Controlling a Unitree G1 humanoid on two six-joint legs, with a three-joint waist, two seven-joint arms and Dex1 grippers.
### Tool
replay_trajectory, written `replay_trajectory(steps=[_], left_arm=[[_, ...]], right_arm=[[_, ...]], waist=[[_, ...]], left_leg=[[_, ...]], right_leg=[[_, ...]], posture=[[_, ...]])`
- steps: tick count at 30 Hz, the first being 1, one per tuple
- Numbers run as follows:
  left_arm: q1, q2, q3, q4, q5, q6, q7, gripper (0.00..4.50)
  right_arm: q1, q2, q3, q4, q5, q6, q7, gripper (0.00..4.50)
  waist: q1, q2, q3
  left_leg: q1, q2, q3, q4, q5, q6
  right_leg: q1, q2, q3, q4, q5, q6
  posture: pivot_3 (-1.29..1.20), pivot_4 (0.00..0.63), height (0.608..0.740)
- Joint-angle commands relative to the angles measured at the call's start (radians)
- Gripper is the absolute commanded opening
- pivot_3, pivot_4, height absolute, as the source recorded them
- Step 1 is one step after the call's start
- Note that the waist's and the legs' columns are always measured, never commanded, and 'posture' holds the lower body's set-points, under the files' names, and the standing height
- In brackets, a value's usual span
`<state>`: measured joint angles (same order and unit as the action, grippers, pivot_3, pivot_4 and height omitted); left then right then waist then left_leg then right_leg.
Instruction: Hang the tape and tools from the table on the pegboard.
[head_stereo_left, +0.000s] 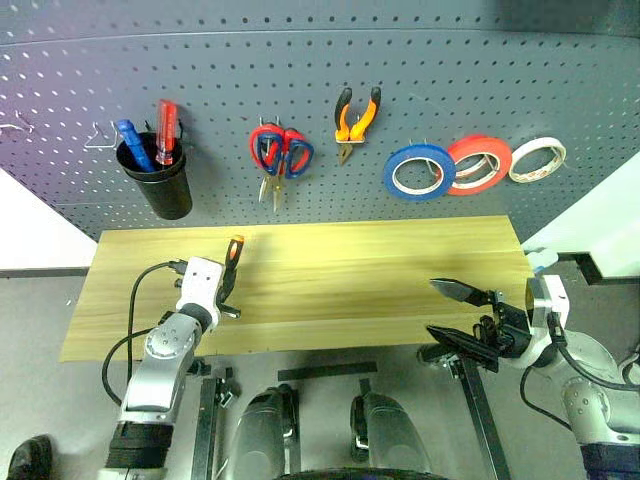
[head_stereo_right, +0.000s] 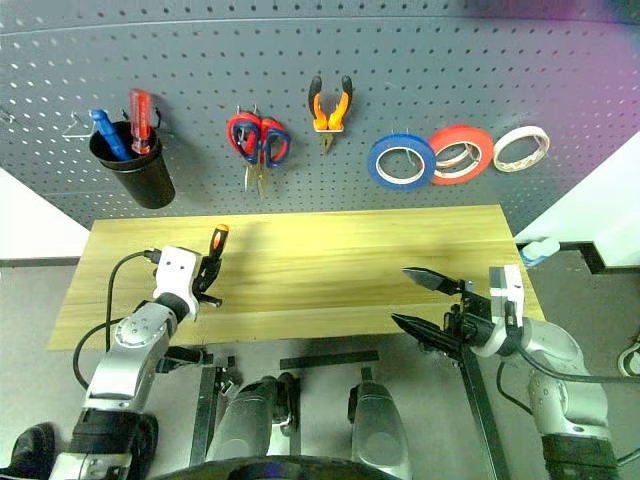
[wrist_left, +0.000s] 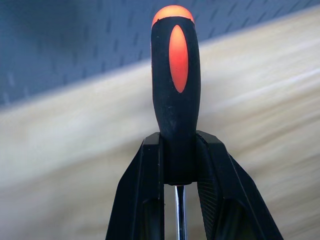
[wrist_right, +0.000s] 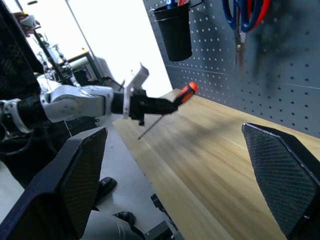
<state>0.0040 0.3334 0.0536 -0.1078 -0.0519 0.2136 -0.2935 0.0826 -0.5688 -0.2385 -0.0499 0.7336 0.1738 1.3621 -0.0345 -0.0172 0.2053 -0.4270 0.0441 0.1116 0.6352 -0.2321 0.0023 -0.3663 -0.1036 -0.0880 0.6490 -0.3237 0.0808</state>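
Observation:
My left gripper is shut on the screwdriver. Its orange-and-black handle points up toward the pegboard, and the thin shaft runs back between the fingers. It hangs over the left part of the wooden table. The right gripper is open and holds nothing, near the table's front right edge. On the pegboard hang the blue tape and the orange-and-black pliers.
A black cup on the board's left holds a blue and a red screwdriver. Scissors with red and blue loops hang beside the pliers. A red tape ring and a white one hang right of the blue tape.

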Motion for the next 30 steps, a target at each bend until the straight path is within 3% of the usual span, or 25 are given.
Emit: replay_trajectory(steps=[1,9,17,30], left_arm=[[0.031,0.022,0.019,-0.079,-0.002,-0.114,-0.027,0.53],[0.06,0.058,0.011,-0.143,0.04,-0.292,-0.047,0.53],[0.035,0.064,0.063,-0.191,0.056,-0.311,0.002,0.53],[-0.269,0.157,0.15,-0.163,0.028,-0.248,0.001,0.53]], right_arm=[[-0.038,0.015,-0.01,0.127,-0.013,-0.086,0.099,4.5],[-0.164,0.031,-0.011,0.44,-0.059,-0.232,0.248,4.5],[-0.202,0.013,0.031,0.511,-0.012,-0.274,0.252,4.5],[-0.336,0.071,-0.039,0.797,-0.095,-0.393,0.231,4.5]], waist=[[-0.001,0.001,-0.016],[-0.008,0.009,-0.074],[-0.007,0.016,-0.115],[-0.006,0.018,-0.127]], left_leg=[[0.0,0.0,0.0,0.001,0.0,0.0],[0.001,0.002,0.0,0.009,-0.003,0.004],[0.003,0.003,0.0,0.01,-0.003,0.004],[0.009,0.003,0.001,0.012,-0.001,0.0]], right_leg=[[0.0,0.0,0.0,0.0,0.0,0.0],[0.004,0.004,0.0,0.001,0.001,0.002],[0.006,0.006,0.0,0.003,0.002,0.002],[0.011,0.006,0.001,0.006,0.002,0.001]], posture=[[-0.07,0.069,0.74],[-0.05,0.015,0.74],[-0.04,0.0,0.74],[-0.04,0.0,0.74]])
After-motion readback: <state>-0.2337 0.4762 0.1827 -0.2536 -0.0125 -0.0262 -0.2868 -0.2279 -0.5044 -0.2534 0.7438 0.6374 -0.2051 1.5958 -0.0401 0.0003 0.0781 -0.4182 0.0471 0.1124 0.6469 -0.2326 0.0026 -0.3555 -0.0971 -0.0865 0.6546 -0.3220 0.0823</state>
